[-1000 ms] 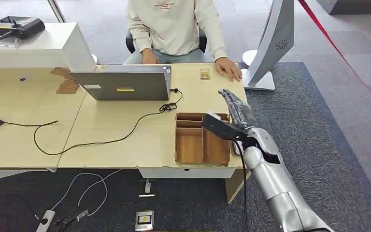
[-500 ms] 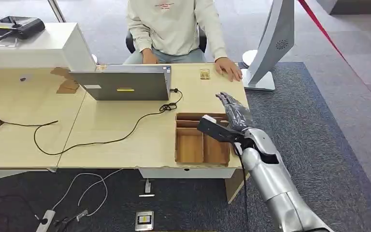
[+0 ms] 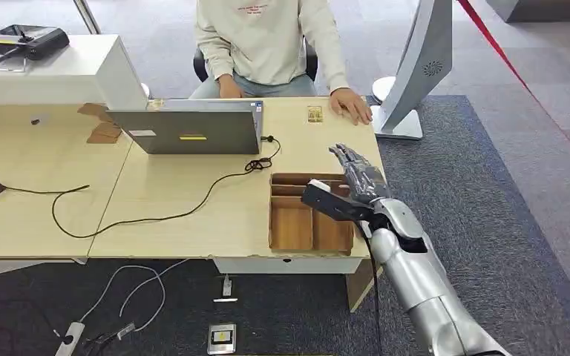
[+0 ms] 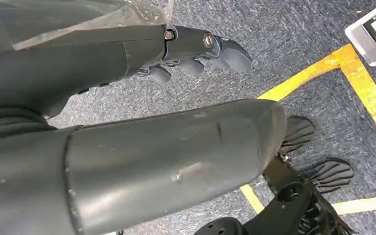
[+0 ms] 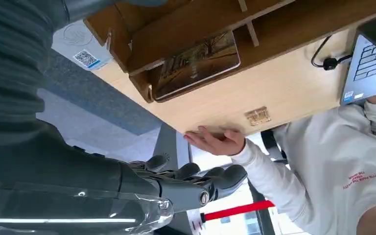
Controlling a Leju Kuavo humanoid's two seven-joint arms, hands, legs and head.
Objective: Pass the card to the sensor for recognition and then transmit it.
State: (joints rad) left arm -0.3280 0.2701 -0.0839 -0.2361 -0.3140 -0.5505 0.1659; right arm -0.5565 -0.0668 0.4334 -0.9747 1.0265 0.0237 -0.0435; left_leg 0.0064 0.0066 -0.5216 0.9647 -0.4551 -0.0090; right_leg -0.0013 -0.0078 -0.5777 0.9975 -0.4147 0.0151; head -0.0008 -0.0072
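One card [image 5: 196, 66] in one tray [image 3: 310, 215] on counter [image 3: 193, 200]; right hand [image 3: 352, 185] above, fingers spread, holding nothing

My right arm [image 3: 423, 285] is shiny silver and round like a pipe. A thin black cable [image 3: 375, 282] runs along it. My right hand [image 3: 356, 182] is dark grey, with a thick black thumb. My left hand [image 4: 127, 117] is dark grey too, with small silver screws [image 4: 208, 40] on its fingers [image 4: 225, 51] and crinkly clear plastic [image 4: 142, 12] by the wrist.
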